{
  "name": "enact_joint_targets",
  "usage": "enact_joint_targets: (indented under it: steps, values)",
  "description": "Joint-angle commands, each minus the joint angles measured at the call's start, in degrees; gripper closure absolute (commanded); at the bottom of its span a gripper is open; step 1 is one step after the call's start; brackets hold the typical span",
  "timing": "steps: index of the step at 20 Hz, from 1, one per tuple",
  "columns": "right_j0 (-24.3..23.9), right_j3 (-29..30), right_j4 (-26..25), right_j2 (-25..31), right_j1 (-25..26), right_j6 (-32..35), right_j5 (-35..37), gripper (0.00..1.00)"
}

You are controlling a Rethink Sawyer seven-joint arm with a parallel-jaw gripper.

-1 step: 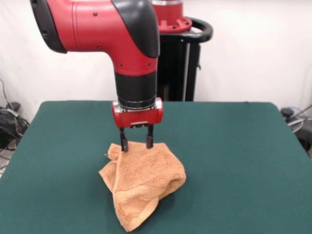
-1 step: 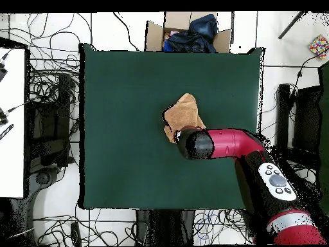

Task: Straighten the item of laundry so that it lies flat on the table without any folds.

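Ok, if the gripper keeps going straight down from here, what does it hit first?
The towel: the gripper points straight down with its tips at the crumpled top edge, probably touching already. The table lies beneath.

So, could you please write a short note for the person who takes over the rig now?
Tool: open, pointing straight down, its two fingers at the upper edge of the towel; a grasp cannot be confirmed.
Towel: near the middle of the table, crumpled and folded over itself, one corner pointing toward the camera side in the front view. In the overhead view the arm covers part of it.
Done: nothing visible yet; the towel is not flat.
Left: take hold, spread it out, remove all folds.
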Motion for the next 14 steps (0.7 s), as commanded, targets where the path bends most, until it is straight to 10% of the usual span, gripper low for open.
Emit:
enact_joint_targets:
  steps: [1,14]
  values:
    - [1.6,-3.5,-1.8,0.3,2.0,3.3,-3.6,0.0]
    - [3.8,-2.5,-1.7,-0.6,5.1,5.4,-7.0,0.0]
